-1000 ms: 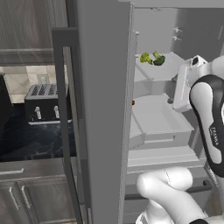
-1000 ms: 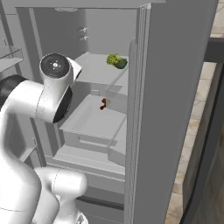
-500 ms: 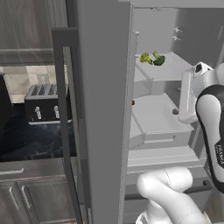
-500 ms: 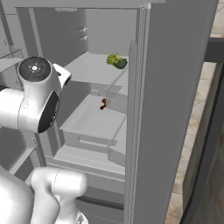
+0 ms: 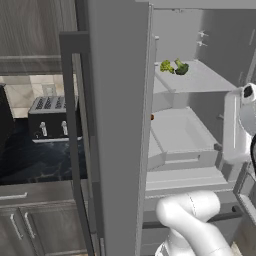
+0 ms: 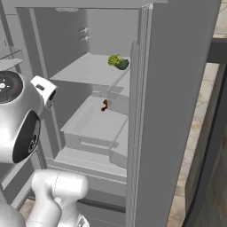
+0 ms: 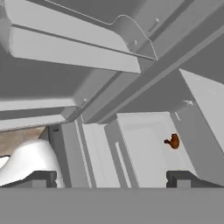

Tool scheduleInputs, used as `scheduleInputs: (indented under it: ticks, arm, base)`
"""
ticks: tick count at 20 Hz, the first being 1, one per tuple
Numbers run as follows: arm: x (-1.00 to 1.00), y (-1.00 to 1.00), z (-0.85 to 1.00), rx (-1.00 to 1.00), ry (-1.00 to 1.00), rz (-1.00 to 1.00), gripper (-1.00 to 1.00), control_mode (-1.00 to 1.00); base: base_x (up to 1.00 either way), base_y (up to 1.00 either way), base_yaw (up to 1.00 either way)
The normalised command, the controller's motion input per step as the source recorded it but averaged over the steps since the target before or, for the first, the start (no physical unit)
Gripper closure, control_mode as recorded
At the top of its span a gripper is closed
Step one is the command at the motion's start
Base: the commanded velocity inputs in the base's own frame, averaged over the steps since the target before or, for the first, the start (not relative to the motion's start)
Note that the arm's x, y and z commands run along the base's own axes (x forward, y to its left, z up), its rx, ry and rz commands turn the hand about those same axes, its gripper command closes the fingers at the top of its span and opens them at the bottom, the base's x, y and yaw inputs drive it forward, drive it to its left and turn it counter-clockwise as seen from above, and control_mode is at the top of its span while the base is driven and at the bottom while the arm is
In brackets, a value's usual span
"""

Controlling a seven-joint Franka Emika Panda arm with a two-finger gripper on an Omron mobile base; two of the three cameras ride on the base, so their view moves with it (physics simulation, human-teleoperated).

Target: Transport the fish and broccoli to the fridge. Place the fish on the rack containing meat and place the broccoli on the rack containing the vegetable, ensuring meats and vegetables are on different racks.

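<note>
Two green vegetable pieces lie close together on the fridge's upper rack, and they also appear as green vegetable pieces in the right base view. A small brown piece of meat sits on the lower rack near its back; the hand view has the same meat at its right. My gripper is open with nothing between its fingers, pulled back outside the fridge and looking in at the lower rack. My arm stands in front of the fridge's left side.
The open fridge door stands at the left of the compartment, with door bins overhead in the hand view. A toaster sits on the dark counter beyond the door. Cabinets lie under the counter.
My arm has drawn back from the fridge opening, toward the right edge of the left base view and lower left in the right base view. The food on the racks has not moved.
</note>
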Motion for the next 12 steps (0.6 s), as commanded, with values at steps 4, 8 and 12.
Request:
scheduleInputs:
  ticks: [4, 8, 12]
  arm:
    - [-0.45, 0.00, 0.00, -0.01, 0.00, 0.00, -1.00, 1.00]
    - [0.00, 0.00, 0.00, 0.00, 0.00, 0.00, -1.00, 1.00]
    - [0.00, 0.00, 0.00, 0.00, 0.00, 0.00, -1.00, 1.00]
  base:
    - [-0.50, 0.12, 0.00]
    - [-1.00, 0.14, 0.00]
    - [-1.00, 0.12, 0.00]
